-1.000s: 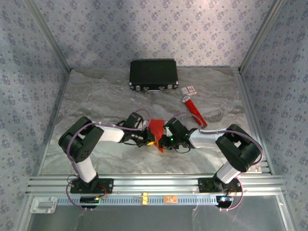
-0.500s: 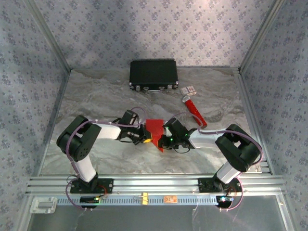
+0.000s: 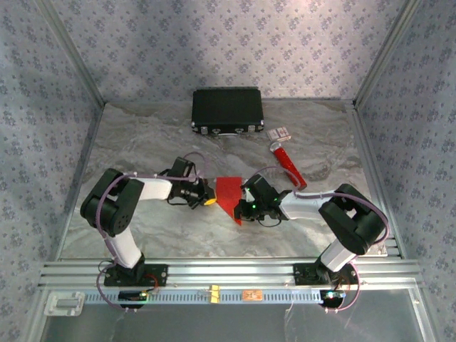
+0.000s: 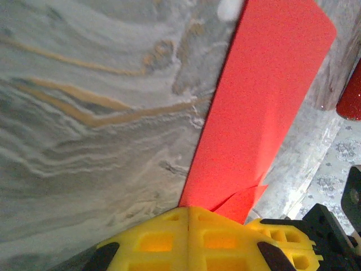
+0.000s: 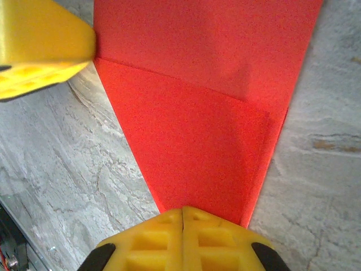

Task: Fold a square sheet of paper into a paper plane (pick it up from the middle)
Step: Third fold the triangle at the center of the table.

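Red paper sheet (image 3: 229,194), folded into a creased, tapering shape, sits mid-desk between the two arms. The left claw (image 3: 209,200) has its yellow fingers pressed together, sliding empty at the sheet's left edge, and the right claw (image 5: 182,226) is pressed together on its narrow near tip. Toward the back of the desk (image 3: 142,142) are a black case (image 3: 226,110), a red tube with a white end (image 3: 288,162) and a small white box (image 3: 280,133) whose print is too small to read.
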Robot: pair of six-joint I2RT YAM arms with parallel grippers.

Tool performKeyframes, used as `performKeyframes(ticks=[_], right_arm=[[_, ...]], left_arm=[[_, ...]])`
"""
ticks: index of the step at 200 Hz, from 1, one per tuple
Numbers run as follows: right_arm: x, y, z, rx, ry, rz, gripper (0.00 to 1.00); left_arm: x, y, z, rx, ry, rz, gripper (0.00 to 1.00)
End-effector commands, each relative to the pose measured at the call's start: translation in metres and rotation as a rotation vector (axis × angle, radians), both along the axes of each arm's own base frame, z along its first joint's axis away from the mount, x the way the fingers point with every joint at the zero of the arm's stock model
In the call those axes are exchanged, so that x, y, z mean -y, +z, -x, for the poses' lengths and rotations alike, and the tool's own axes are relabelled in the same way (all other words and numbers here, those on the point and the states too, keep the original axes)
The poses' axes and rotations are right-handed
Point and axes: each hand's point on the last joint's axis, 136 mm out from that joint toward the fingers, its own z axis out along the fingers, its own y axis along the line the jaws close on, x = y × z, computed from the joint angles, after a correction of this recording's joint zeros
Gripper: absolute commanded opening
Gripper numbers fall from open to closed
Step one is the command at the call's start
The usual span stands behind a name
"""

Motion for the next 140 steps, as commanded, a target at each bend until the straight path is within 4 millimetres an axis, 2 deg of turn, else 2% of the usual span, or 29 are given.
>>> performKeyframes(ticks=[1, 41, 76, 97, 130, 140], right_arm=[[0.040, -0.042, 0.032, -0.130, 0.008, 0.193, 0.02], [0.039, -0.040, 0.029, -0.124, 0.015, 0.192, 0.02], [0.038, -0.039, 0.028, -0.122, 0.020, 0.191, 0.02], [0.039, -0.038, 0.027, -0.121, 0.018, 0.193, 0.03], [0.039, -0.036, 0.027, -0.119, 0.018, 0.195, 0.03], [0.039, -0.036, 0.026, -0.116, 0.015, 0.196, 0.03]], left_arm=[[-0.034, -0.014, -0.012, 0.017, 0.084, -0.157, 0.00], [-0.027, 0.017, -0.019, 0.089, 0.082, -0.109, 0.03], [-0.002, 0.048, -0.013, 0.202, 0.010, -0.037, 0.05], [0.017, 0.051, -0.005, 0.209, -0.042, 0.026, 0.05], [0.040, 0.046, 0.003, 0.203, -0.109, 0.064, 0.06], [0.043, 0.039, 0.005, 0.184, -0.121, 0.049, 0.06]])
